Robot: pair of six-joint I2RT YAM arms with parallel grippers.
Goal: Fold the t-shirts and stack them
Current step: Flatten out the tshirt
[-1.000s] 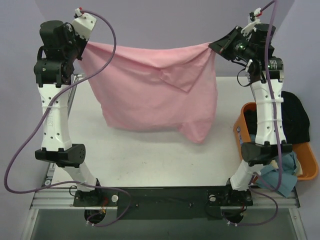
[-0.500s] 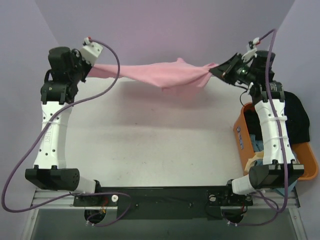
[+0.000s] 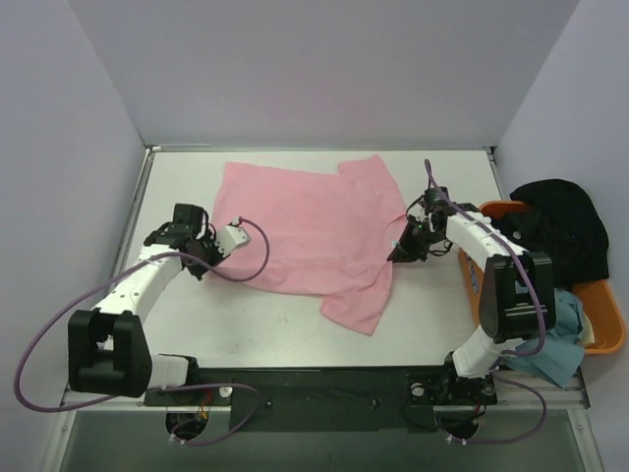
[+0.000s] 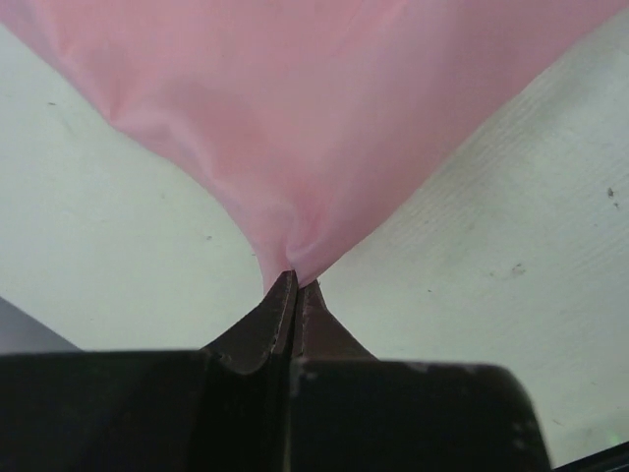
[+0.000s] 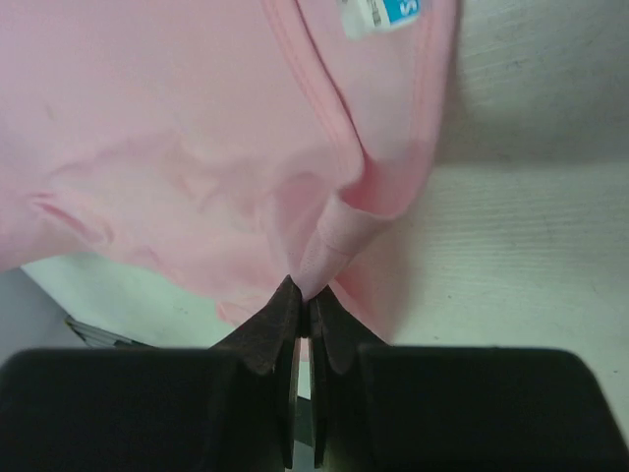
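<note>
Clamping pink tee [image 3: 305, 221], L gripper [image 4: 295, 283] + R gripper [image 5: 301, 295], blue-white tag [image 5: 381, 15] in R wrist cam

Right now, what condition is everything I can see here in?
Large light pink cloth t-shirt, unfolded, spread out, pinched at two edges.
Left end effector, shut on the pink shirt's edge.
Right end effector, shut on the pink shirt's edge.
Black cloth t-shirt, crumpled, draped over the tub's far end.
Light blue cloth t-shirt, crumpled, hanging over the tub's near end.
Orange plastic tub, upright, holding clothes.
</note>
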